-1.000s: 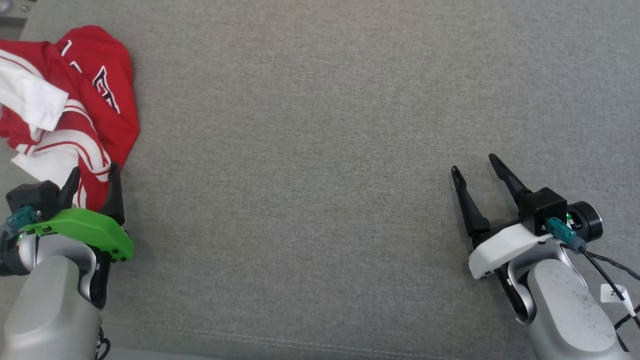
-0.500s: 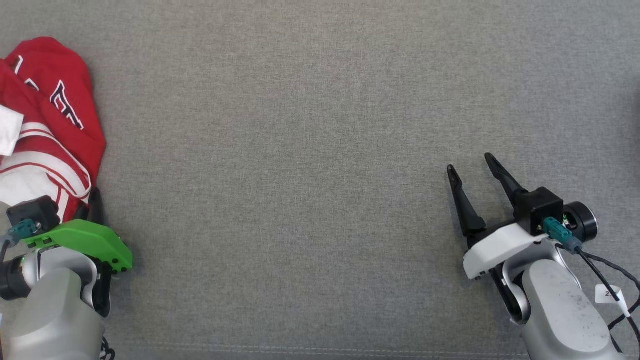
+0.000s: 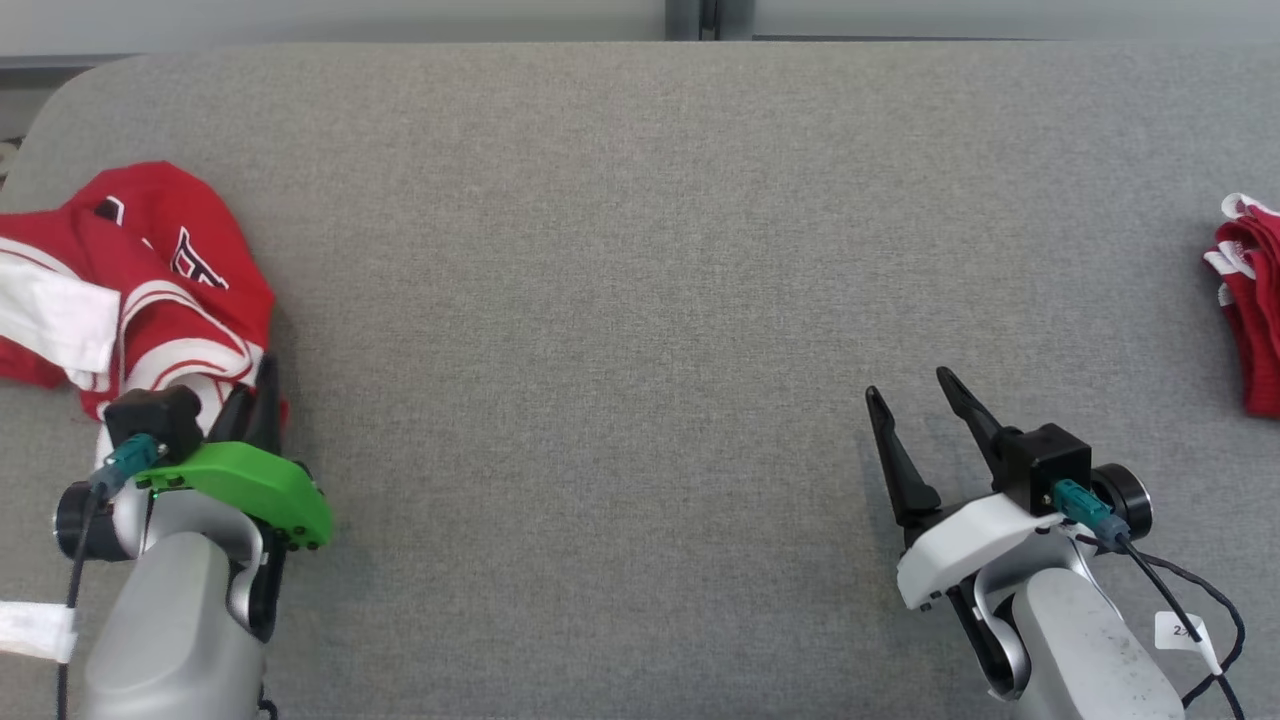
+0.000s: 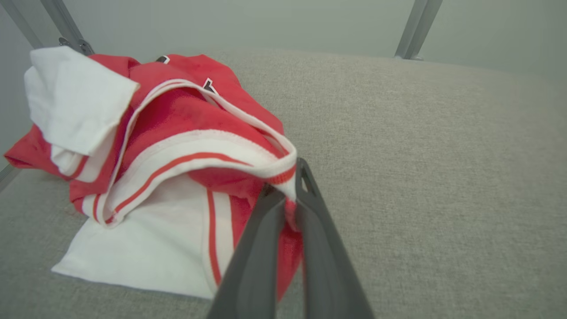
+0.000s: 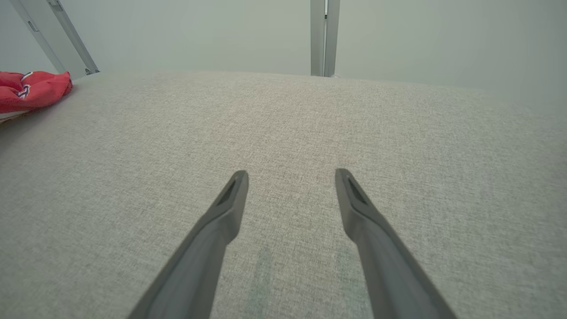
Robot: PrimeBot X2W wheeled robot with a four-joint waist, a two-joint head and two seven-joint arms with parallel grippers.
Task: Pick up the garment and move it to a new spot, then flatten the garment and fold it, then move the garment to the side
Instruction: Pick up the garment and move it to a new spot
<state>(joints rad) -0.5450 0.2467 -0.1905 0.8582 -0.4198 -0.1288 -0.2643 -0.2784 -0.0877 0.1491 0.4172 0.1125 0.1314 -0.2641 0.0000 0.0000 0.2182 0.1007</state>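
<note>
So: grey fabric-covered worktop [image 3: 640,250] with a rounded far-left corner; pale wall and metal posts [image 5: 324,37] stand behind its far edge. Red-and-white garment [image 3: 170,260] sits crumpled at the left edge. Left hand [image 3: 258,385] is clamped on its white-trimmed hem. Right hand [image 3: 910,385] is open over the near-right area. Another red cloth [image 3: 1250,320] lies at the right edge.

Long dark tapered fingers end the left gripper [image 3: 256,388]; behind them sits a bright green cover [image 3: 250,485] dotted with dark screws. Behind the fingers of the right gripper [image 3: 910,387] sit a white cover [image 3: 965,540], a teal plug [image 3: 1085,505] and a tagged black cable [image 3: 1190,585].
</note>
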